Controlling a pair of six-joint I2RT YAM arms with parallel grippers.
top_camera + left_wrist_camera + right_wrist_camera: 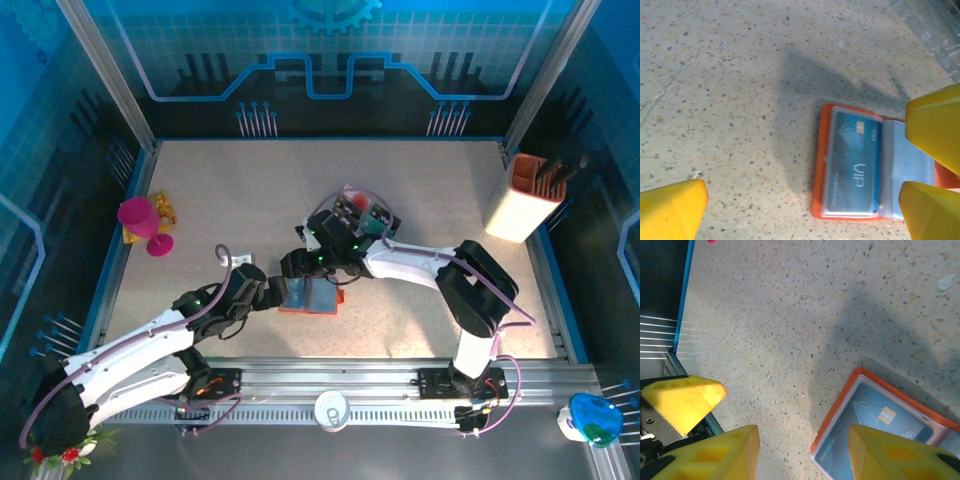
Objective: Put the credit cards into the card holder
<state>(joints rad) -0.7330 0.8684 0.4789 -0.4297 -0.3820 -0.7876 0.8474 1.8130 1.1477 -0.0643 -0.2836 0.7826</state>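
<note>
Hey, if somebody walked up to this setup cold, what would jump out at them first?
Probably the orange card holder, lying open near the middle of the table with a teal card in its clear sleeve. The white left arm and right arm reach in and meet right over it. After that, the magenta goblet by the table's left edge.

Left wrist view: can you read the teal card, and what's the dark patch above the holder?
Left wrist: the card is sharp and its VIP lettering is readable, with faint white glare streaks by the chip. The dark patch is a soft shadow on the table, reaching the holder. Right wrist: the same shadow covers the card, which looks lighter, with streaks by the chip there too.
</note>
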